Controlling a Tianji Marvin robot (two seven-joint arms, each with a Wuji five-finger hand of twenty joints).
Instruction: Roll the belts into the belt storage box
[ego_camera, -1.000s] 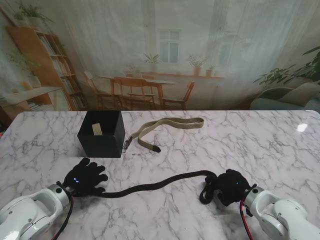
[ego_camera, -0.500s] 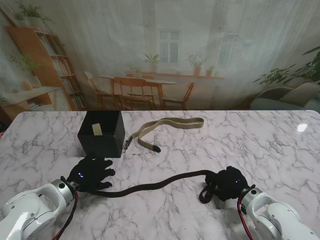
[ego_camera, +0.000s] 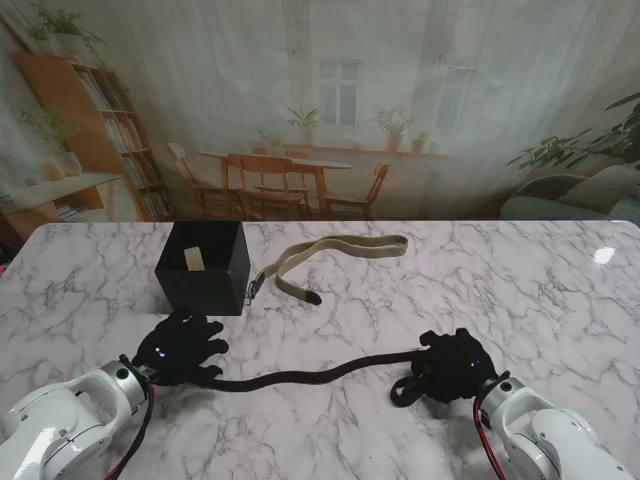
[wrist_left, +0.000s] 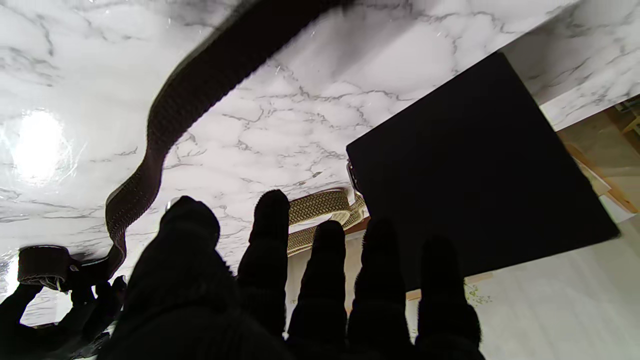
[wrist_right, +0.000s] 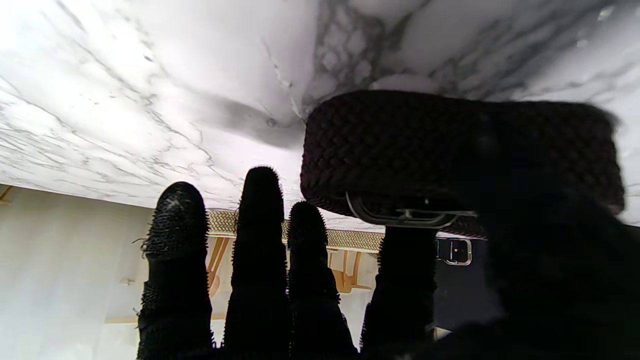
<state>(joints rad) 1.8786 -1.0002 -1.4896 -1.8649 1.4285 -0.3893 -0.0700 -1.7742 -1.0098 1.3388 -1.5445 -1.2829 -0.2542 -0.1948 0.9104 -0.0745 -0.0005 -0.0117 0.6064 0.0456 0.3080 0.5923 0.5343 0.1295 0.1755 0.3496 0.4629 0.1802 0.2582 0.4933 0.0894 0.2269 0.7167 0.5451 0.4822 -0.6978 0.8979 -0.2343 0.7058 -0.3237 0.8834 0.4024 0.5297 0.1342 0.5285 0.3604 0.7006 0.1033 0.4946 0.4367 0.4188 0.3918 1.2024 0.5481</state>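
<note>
Two belts lie on the marble bench (ego_camera: 560, 290); the dark woven belt (ego_camera: 310, 376) snakes between both hands, its buckle end coiled into a small roll; the tan woven belt (ego_camera: 340, 252) lies folded double at about three o'clock from the single black storage box (ego_camera: 203, 267), its buckle just beside the box; the right hand (ego_camera: 452, 366) is grasping the dark roll; the left hand (ego_camera: 183, 347) lies spread and released at the belt's tail, at six o'clock from the box.
</note>
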